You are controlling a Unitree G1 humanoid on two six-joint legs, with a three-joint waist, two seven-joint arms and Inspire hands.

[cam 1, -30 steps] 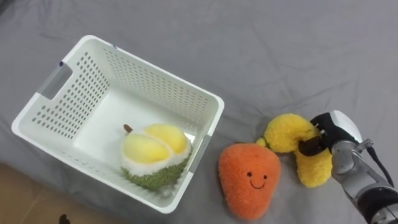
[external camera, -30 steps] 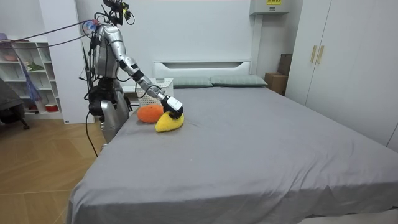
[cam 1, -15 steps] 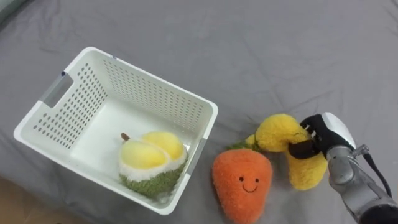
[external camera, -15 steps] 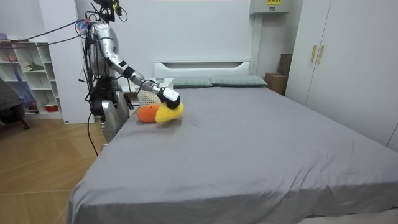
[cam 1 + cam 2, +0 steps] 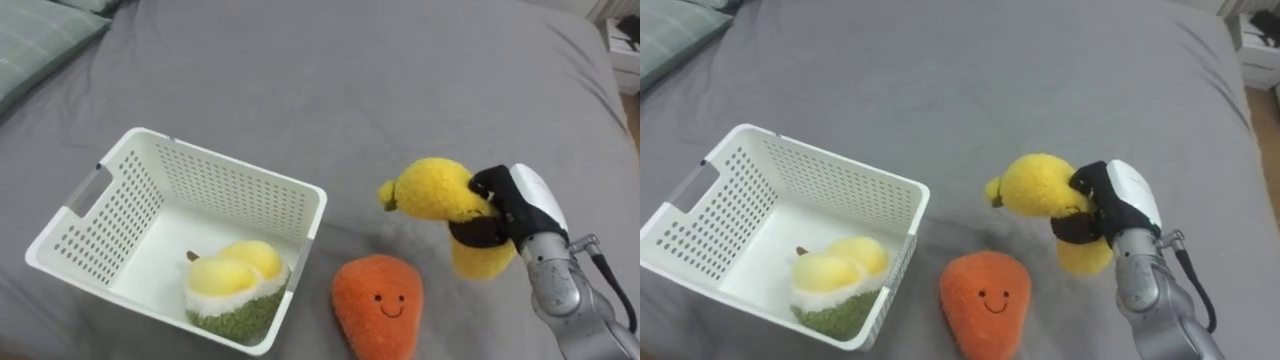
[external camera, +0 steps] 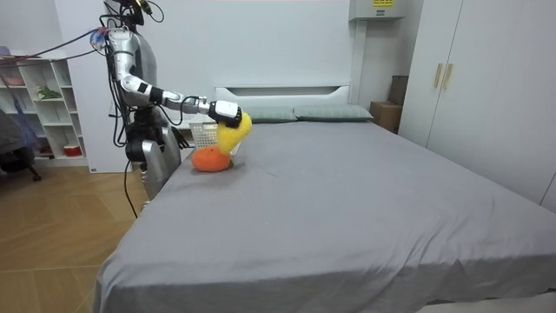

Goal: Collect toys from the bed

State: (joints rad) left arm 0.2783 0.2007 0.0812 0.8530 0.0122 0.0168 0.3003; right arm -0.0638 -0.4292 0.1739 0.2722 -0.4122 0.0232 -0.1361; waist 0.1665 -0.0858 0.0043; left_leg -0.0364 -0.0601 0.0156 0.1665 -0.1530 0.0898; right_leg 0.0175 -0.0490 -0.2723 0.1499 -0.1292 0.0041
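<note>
Between basket [image 5: 225, 173] and held yellow plush [image 5: 430, 190], carrot plush [image 5: 378, 305]

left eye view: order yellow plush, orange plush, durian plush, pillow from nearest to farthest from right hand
1. yellow plush, held in the right hand
2. orange plush, lower left of it
3. durian plush, in the basket
4. pillow, far upper left

The basket [image 5: 230, 170] sits on the bed [image 5: 330, 90] at the left, with the durian toy [image 5: 235, 290] inside at its near end. The carrot toy [image 5: 378, 305] lies just right of the basket. Behind that and to its right, the banana toy [image 5: 430, 190] hangs above the bed, clasped in the right hand [image 5: 515, 205].
</note>
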